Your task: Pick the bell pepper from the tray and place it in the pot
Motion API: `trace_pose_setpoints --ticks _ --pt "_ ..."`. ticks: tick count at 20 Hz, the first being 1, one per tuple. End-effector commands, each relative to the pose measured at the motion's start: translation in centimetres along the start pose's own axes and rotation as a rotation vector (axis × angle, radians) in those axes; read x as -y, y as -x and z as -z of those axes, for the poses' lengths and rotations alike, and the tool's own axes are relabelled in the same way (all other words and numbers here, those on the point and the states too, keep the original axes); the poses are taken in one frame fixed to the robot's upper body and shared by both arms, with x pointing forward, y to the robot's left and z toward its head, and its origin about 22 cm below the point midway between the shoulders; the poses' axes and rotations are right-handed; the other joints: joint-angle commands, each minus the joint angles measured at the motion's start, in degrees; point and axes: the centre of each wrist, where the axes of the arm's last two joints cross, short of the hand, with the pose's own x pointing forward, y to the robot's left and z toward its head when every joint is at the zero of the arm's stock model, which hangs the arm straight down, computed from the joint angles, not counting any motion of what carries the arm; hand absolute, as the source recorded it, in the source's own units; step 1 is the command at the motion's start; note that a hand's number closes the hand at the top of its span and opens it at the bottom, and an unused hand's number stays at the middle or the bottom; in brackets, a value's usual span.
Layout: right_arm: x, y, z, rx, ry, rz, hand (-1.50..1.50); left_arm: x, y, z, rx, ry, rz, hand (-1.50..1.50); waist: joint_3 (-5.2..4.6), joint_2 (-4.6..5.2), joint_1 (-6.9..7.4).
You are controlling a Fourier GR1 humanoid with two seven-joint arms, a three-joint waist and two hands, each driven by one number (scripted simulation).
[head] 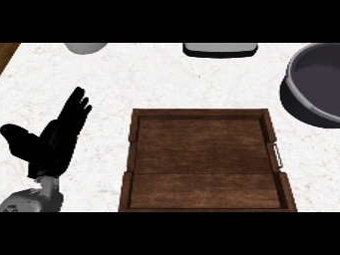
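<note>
Resting open-fingered at the bench's [165, 79] left, the left robot hand [51, 142] is flanking a tray [202, 115] showing no bell pepper, pot [299, 69] far right.

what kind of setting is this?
Likely a kitchen counter: a white marble-look countertop carrying a wooden tray and a grey pot. The left hand rests open at the left.

Brown wooden tray [138, 149] bare at centre, grey pot [327, 82] upright — far right

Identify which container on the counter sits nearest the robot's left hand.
The wooden tray; it lies just right of the left hand, whereas the grey pot sits far right.
</note>
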Motion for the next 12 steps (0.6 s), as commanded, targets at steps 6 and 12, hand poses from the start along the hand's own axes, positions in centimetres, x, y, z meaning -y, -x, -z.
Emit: trace_pose_setpoints --ticks 6,12 --pt "-0.8 -0.2 3.9 -0.083 -0.039 0.018 1.50 1.4 0.7 0.1 -0.004 0.040 -0.004 0.00 -0.05 0.36 1.80" --pt "-4.3 -2.4 7.9 -0.117 -0.113 0.005 1.50 1.3 -0.5 0.7 0.004 0.033 0.017 0.00 -0.06 0.27 1.72"
